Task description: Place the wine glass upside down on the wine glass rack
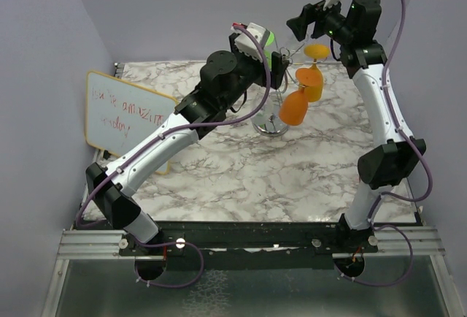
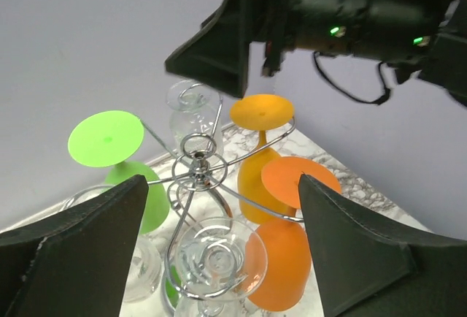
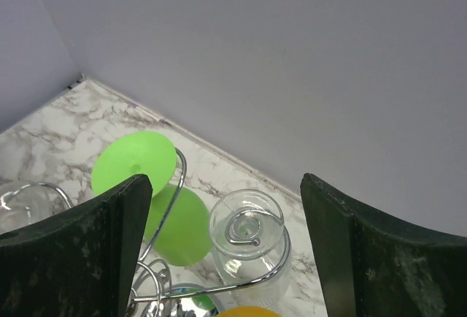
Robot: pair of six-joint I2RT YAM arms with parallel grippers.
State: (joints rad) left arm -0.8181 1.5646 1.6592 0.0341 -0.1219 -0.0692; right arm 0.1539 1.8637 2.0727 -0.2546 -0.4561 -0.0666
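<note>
Both pincers stood apart and empty: the left gripper straddled the shiny chrome wire rack with its curled arms, and the right gripper hovered just above it. We judged the step to be a clean pull-away, best done by drawing straight back with the fingers wide, brushing neither wire nor any upturned foot. The clear wine glass we took for the task's hung bowl-down in a spiral arm on the rack's far side, directly under the right gripper, beside a lime-green glass, an amber glass and an orange glass.
</note>
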